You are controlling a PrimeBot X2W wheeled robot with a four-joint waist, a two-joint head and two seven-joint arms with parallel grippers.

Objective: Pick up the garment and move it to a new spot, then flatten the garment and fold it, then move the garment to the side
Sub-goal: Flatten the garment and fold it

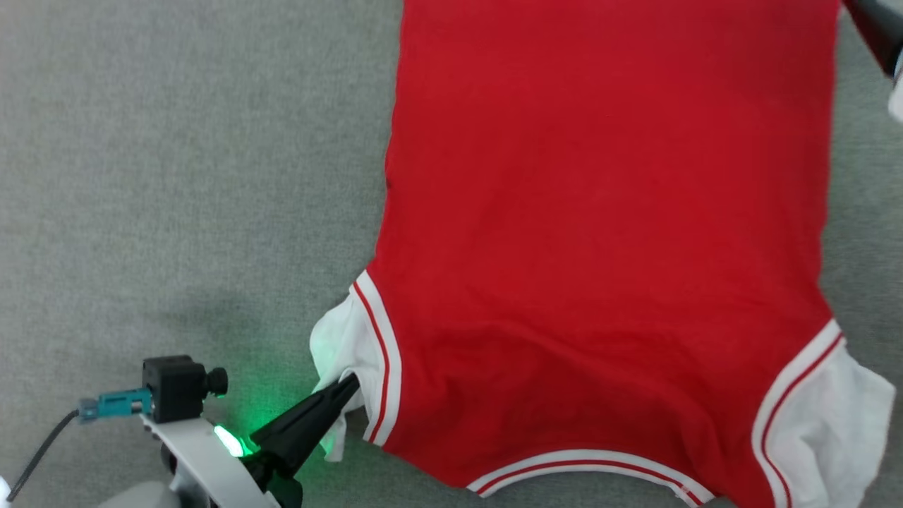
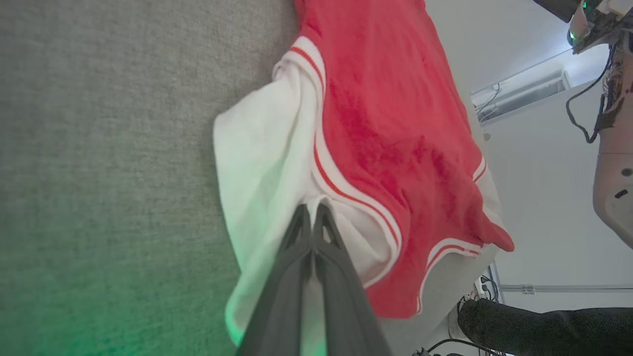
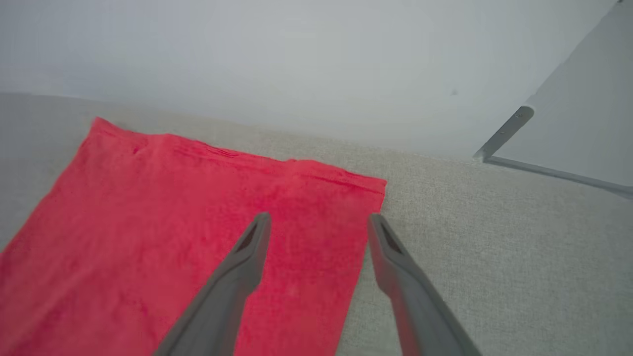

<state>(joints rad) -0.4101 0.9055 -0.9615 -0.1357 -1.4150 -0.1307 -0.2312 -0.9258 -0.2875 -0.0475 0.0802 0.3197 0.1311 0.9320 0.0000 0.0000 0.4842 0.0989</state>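
The garment [image 1: 600, 247] lies spread flat on the grey table, plain red side up, collar toward me. Its white sleeve ends [image 1: 839, 416] stick out on both sides. My left gripper [image 1: 349, 384] is shut on the white left sleeve [image 1: 338, 346]; in the left wrist view the closed fingertips [image 2: 311, 210] pinch a fold of that sleeve [image 2: 262, 163], which is bunched and lit green. My right gripper [image 3: 319, 222] is open and holds nothing, hovering over the garment's far hem corner [image 3: 346, 198]. One of its dark fingers [image 1: 871, 28] shows at the top right of the head view.
Grey fabric-covered table [image 1: 176, 176] stretches wide to the garment's left. Past the hem, the table [image 3: 494, 222] runs to a pale wall [image 3: 296, 59]. In the left wrist view my own pale body [image 2: 613, 188] and cables stand beyond the table's edge.
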